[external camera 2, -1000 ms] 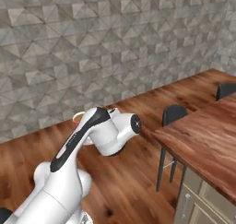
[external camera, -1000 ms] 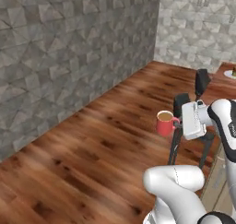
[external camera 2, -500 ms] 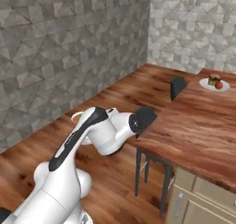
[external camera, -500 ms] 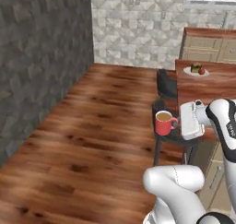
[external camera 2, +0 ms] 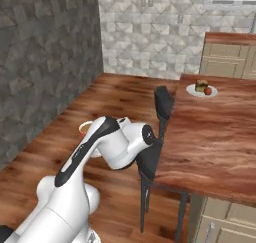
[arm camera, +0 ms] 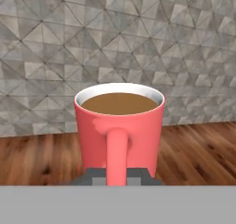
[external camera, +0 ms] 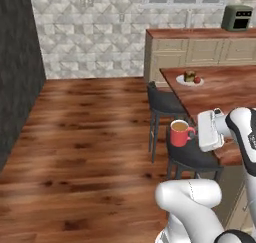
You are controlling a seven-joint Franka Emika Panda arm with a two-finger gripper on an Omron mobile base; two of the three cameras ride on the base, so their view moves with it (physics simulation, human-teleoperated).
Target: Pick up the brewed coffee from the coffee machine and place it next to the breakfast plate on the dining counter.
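The dining counter bears the breakfast plate near its far end

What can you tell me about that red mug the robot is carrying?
The mug is small, red and glossy, with a white inner rim and one side handle. It is nearly full of brown coffee and stands upright. The tool is shut on its handle and holds it in the air, above the wood floor and beside a dark stool. Nothing else touches it.

obstacles: 2 stools at counter edge | countertop free
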